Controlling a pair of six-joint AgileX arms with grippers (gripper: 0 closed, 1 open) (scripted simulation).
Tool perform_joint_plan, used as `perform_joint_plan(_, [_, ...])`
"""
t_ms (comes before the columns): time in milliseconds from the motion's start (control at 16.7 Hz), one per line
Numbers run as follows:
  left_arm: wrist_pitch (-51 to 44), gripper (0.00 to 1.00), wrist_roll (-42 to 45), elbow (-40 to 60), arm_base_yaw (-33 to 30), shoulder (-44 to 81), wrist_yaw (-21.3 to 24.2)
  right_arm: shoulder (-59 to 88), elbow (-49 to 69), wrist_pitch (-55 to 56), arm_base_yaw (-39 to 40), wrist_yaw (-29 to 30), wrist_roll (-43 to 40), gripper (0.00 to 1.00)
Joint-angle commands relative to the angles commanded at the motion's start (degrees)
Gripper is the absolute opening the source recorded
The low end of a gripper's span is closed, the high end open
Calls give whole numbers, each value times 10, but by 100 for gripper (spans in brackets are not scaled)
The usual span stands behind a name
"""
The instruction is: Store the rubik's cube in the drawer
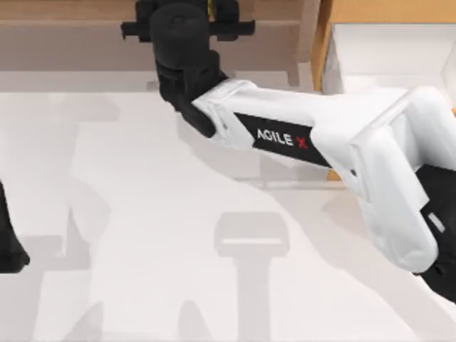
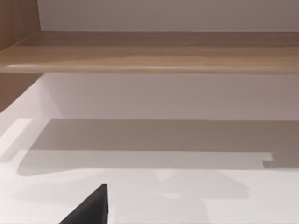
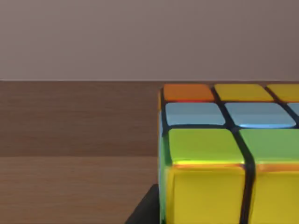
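At twelve o'clock, right gripper [image 1: 182, 28] over brown shelf [image 1: 71, 43], grasping rubik's cube [image 3: 224, 149]; "AGILE X" on forearm; left gripper's [image 1: 11, 249] jaw state indeterminable.

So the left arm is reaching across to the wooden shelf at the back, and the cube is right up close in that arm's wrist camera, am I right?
Not quite. It is the right arm that reaches across to the wooden shelf, as the top view shows; its right gripper is at the shelf. The rubik's cube sits close in the right wrist view. The left arm stays parked at the table's left edge.
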Motion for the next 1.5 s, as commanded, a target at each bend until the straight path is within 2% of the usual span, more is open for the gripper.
perform_joint_plan(180, [0,100,0,0,0,0,0,0,0,0,0,0,0,2])
perform_joint_plan(240, [0,100,0,0,0,0,0,0,0,0,0,0,0,0])
perform_joint_plan(780, [0,100,0,0,0,0,0,-2,-1,1,3,0,0,0])
perform_joint_plan(1260, [0,100,0,0,0,0,0,-56,-76,47,16,6,-17,0])
perform_joint_plan(1500, [0,100,0,0,0,0,0,-57,-69,20,18,8,-9,0])
